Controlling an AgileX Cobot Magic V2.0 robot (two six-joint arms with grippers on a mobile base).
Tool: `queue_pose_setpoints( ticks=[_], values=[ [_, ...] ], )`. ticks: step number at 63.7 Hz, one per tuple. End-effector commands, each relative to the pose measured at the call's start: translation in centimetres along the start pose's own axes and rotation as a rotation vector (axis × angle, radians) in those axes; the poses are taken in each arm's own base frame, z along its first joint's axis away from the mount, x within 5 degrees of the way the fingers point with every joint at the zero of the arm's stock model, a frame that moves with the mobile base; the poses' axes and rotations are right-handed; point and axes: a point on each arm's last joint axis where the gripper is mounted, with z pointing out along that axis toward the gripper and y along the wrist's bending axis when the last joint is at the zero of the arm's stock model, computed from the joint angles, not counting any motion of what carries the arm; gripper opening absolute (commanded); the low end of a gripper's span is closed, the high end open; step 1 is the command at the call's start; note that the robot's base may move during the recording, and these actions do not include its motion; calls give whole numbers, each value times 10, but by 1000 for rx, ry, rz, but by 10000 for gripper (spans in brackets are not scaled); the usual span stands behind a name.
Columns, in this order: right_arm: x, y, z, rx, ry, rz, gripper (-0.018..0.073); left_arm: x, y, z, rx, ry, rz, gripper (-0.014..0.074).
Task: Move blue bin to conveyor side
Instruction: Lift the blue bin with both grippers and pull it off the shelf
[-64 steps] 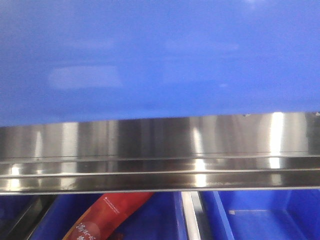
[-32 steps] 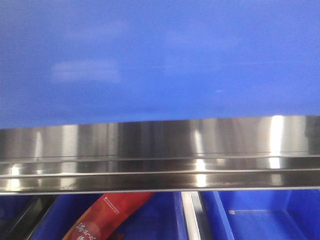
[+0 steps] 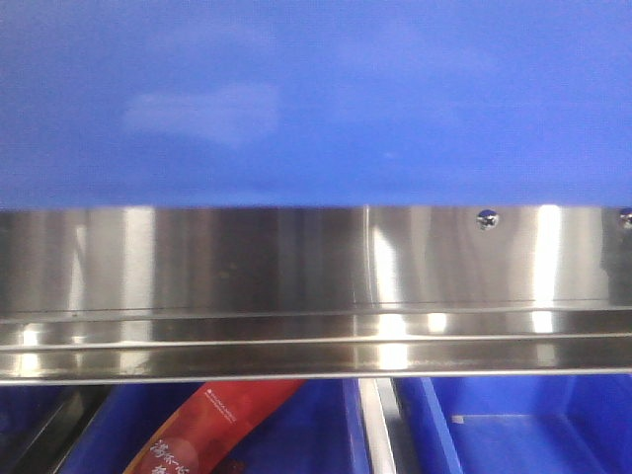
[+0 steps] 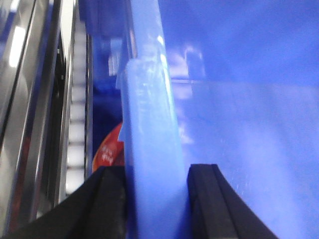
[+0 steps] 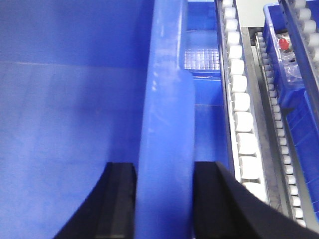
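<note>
The blue bin [image 3: 316, 99] fills the upper part of the front view with its glossy wall, its bottom edge hanging above the steel rail. In the left wrist view my left gripper [image 4: 157, 172] is shut on the bin's thick rim [image 4: 149, 114], one black finger on each side of the wall. In the right wrist view my right gripper [image 5: 164, 169] is likewise shut on the opposite rim [image 5: 167, 114]. The bin's smooth inside shows beside each gripper. The conveyor side is in view.
A shiny stainless-steel rail [image 3: 296, 286] with screws [image 3: 485, 218] runs across below the bin. Under it stand lower blue bins, one with a red packet [image 3: 212, 425]. White rollers [image 5: 239, 99] run along the bin's right, and another bin with items [image 5: 289, 55] lies beyond.
The blue bin's bottom edge has risen in the front view, uncovering more of the steel rail and its screws. Both grippers keep their hold.
</note>
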Motion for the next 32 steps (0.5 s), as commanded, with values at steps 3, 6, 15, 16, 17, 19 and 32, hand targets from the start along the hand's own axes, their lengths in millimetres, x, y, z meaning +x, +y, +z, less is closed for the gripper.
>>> queue_pose_setpoints(
  ticks=[3,6,15,16,17,19,32],
  values=[
    [-9,-2,-11,1,-128,-18,-80,-13,-5,-11,36,-168,10,-10],
    [-9,-2,-11,1,-128,-18,-80,-14,-5,-11,36,-175,10,-10],
    [-9,-2,-11,1,-129,-18,-80,-17,-5,-11,37,-210,9,-10],
    [-9,-2,-11,1,-129,-18,-80,-17,-5,-11,38,-214,9,-10],
    [-9,-2,-11,1,-129,-18,-80,-18,-5,-12,38,-218,9,-10],
    [-9,-2,-11,1,-131,-18,-80,-18,-5,-12,38,-227,9,-10],
    [-11,-1,-11,-5,-156,-19,-80,-23,-5,-13,40,-284,8,-10]
  ],
)
